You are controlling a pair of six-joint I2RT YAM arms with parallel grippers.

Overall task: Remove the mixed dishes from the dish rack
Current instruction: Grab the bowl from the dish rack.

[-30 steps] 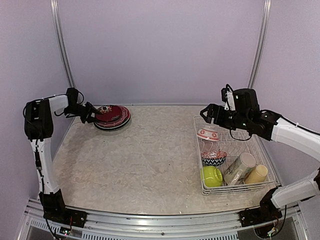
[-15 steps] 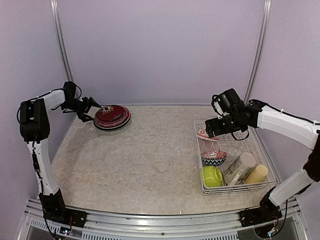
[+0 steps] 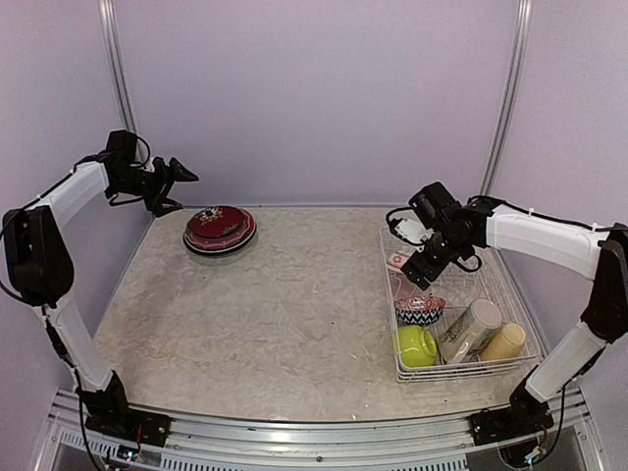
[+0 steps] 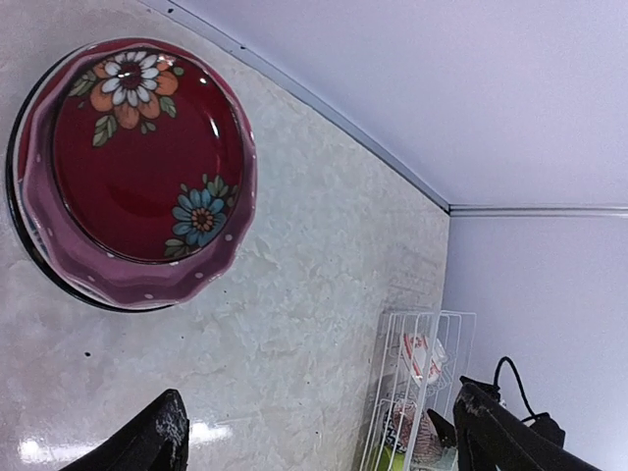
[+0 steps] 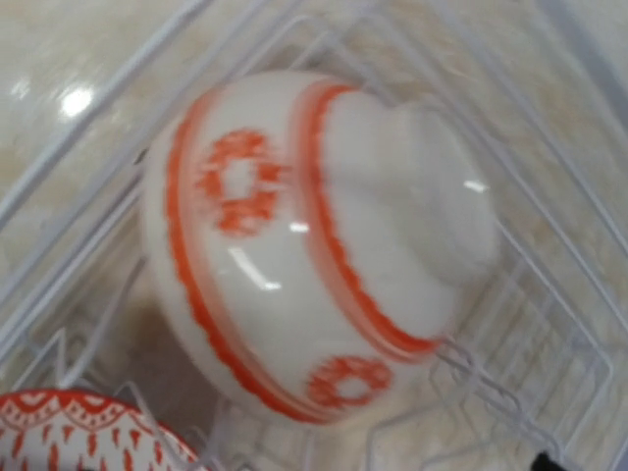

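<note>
The white wire dish rack [image 3: 510, 294] stands at the right. It holds an upturned red-patterned white bowl [image 3: 398, 261], a blue-chevron bowl [image 3: 420, 311], a lime-green bowl [image 3: 415, 345], a cream mug [image 3: 471, 329] and a yellow mug [image 3: 503, 341]. My right gripper [image 3: 417, 271] is down in the rack's far left corner, just over the red-patterned bowl [image 5: 314, 245]; only a black tip shows at the frame edge and nothing sits between the jaws. A stack of plates topped by the dark red flowered one [image 3: 219, 228] [image 4: 147, 167] lies at the far left. My left gripper [image 3: 184, 177] [image 4: 324, 453] is open and empty, raised above and left of it.
A second red-patterned rim [image 5: 78, 432] shows at the lower left of the right wrist view. Rack wires [image 5: 88, 128] run close round the bowl. The rack [image 4: 422, 383] shows far off in the left wrist view. The back wall stands just behind the left gripper.
My left gripper has let go of the plates and risen up and back toward the wall. My right gripper has swung down into the rack onto the red-patterned bowl.
</note>
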